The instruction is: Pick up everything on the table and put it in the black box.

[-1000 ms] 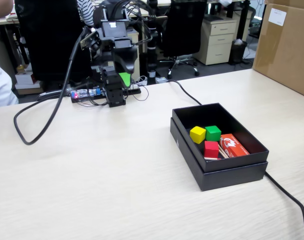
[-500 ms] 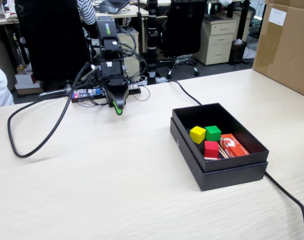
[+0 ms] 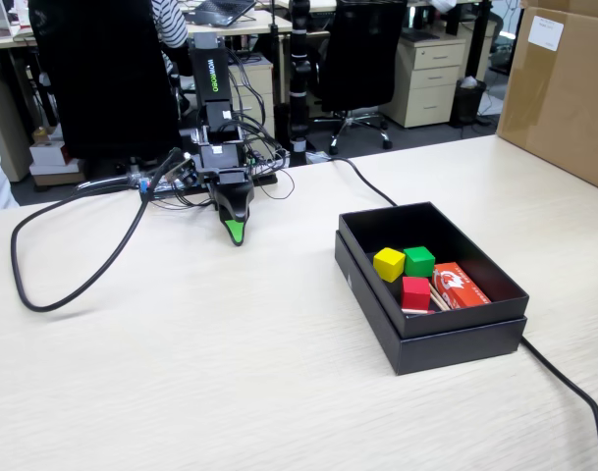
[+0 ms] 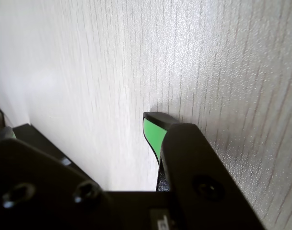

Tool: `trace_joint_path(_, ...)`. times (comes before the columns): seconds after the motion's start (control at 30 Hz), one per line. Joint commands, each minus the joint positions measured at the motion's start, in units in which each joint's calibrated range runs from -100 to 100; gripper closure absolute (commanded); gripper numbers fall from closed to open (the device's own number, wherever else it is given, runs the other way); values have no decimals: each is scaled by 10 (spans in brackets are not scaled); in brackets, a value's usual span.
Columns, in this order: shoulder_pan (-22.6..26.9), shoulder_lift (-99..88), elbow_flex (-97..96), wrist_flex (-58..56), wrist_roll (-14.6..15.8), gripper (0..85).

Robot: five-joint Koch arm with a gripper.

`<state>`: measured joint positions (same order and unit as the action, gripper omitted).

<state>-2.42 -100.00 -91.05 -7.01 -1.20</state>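
black box (image 3: 431,339): yellow (image 3: 388,264), green (image 3: 418,261), red cubes (image 3: 414,292), matchbox (image 3: 462,286) | fingers (image 3: 237,235) apparently together

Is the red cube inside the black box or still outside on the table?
Inside. The red cube lies within the black box, beside the yellow cube and green cube.

Green lettering runs down the arm's upright link (image 3: 210,71), too small to read for certain. The white label on the brown carton (image 3: 545,32) and the print on the red-and-white matchbox (image 3: 460,284) are illegible.
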Motion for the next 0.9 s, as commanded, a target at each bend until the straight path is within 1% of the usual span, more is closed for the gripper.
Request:
trace_joint_path(0.0, 0, 0, -31, -13, -6, 335)
trace_joint_path(0.27, 3, 0, -28, -13, -8, 352)
trace_joint_path(0.87, 3, 0, -28, -13, -7, 352)
